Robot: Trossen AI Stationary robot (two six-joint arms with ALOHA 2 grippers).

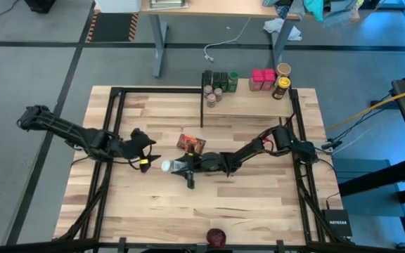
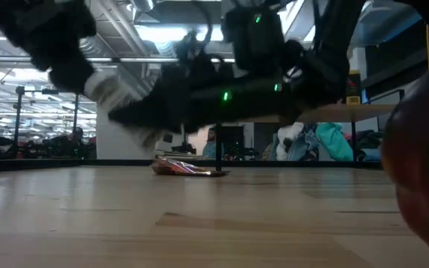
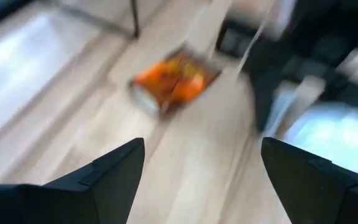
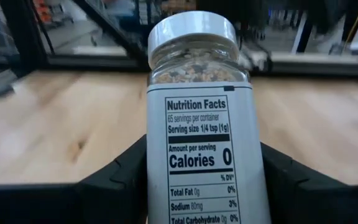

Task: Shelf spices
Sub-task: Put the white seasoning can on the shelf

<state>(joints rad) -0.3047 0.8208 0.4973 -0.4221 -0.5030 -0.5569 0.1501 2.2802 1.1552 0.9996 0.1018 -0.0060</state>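
Observation:
A white-capped spice bottle (image 4: 197, 124) with a nutrition label sits in my right gripper (image 4: 201, 149), above the table's middle (image 1: 169, 166). My left gripper (image 1: 148, 156) is open just to the left of the bottle's cap and touches nothing; its fingers (image 3: 120, 168) point toward an orange-red flat packet (image 3: 169, 84). That packet (image 1: 190, 144) lies flat on the tabletop, just beyond the bottle. The shelf (image 1: 252, 105) stands at the far edge. It carries pink-red boxes (image 1: 262, 79), several dark and green-lidded jars (image 1: 216, 83) and a tan-lidded jar (image 1: 283, 69). My right gripper pinches the bottle's labelled body (image 4: 166, 180) between its two fingers, one on each side. The fingers come level from the table's right and lie along the bottle. The white cap (image 4: 191, 34) points ahead toward the table's left. The bottle is lifted clear of the table.
A dark red round object (image 1: 216, 237) sits at the table's near edge and fills the right of the low view (image 2: 423, 171). Black frame rails (image 1: 107, 169) run along the table's left and right sides. Bare wood lies between the packet and the shelf.

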